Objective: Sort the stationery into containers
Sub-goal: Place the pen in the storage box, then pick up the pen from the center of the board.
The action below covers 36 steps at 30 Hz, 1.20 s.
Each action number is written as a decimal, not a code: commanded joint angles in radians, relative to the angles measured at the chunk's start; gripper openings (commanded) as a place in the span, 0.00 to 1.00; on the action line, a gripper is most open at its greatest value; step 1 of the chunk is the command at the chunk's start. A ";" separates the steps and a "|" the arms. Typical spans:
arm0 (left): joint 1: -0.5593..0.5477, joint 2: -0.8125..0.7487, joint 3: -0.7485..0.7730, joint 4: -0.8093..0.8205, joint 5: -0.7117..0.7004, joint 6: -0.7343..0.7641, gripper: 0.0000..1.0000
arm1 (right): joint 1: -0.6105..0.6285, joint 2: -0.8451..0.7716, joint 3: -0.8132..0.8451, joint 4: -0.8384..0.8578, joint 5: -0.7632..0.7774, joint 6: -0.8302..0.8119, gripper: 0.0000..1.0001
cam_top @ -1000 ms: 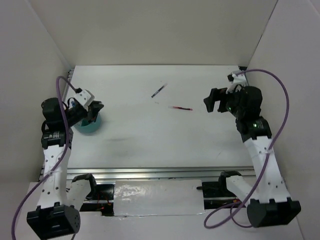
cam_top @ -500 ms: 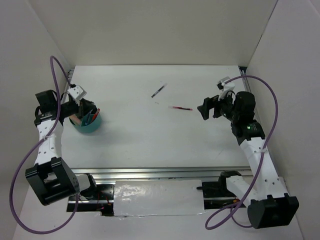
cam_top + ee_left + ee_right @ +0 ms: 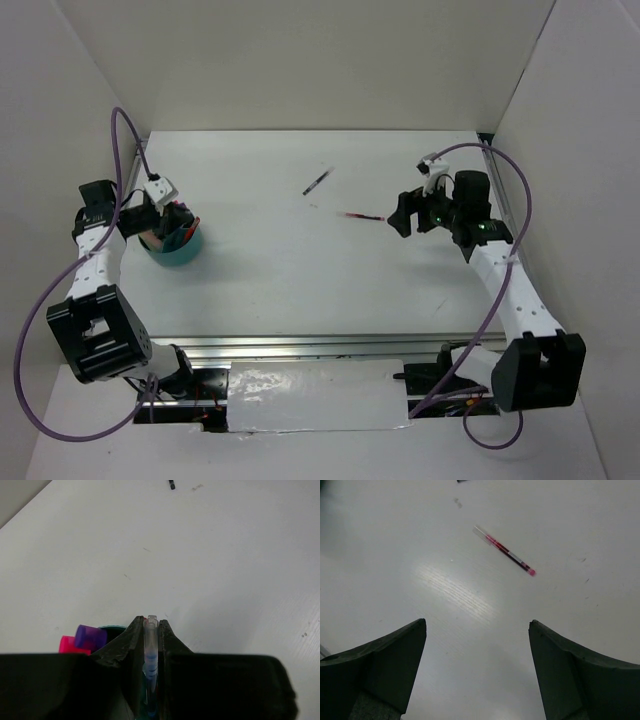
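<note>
Since 1 s ago the right hand [image 3: 403, 213] has come left over the surface [image 3: 300, 285], closer to the thin red pen [image 3: 362, 216]. The left hand [image 3: 178, 217] stays over the teal cup [image 3: 178, 257].

Most stationery sits in that cup, a short round tub w/ thick rim near the surface's left edge. A purple cap [image 3: 90, 636] and a pink cap [image 3: 67, 644] poke out, both glossy plastic cylinders.

Left hand's fingers are together, clamped on a clear tube [image 3: 151, 652] w/ bluish inside, lying lengthwise btwn them.

Red pen lies flat mid-right: slim, translucent barrel, pink tip. It is just ahead of the right hand, whose dark wedge-shaped fingers stand wide apart w/ nothing btwn.

Thin dark pen [image 3: 317, 182] lies diagonal farther back, apart from the red one.

Surface is white, matte, w/ faint grain and small scuffs.
</note>
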 commanded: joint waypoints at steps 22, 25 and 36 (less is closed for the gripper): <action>-0.093 -0.105 0.113 -0.072 0.056 -0.046 0.62 | 0.081 1.008 0.906 -0.566 0.200 -0.485 0.53; -0.147 -0.158 0.079 -0.072 0.032 -0.032 0.64 | 0.110 1.057 0.959 -0.573 0.188 -0.484 0.54; -0.271 -0.244 0.032 -0.031 -0.024 -0.095 0.67 | 0.205 1.171 1.001 -0.576 0.263 -0.523 0.53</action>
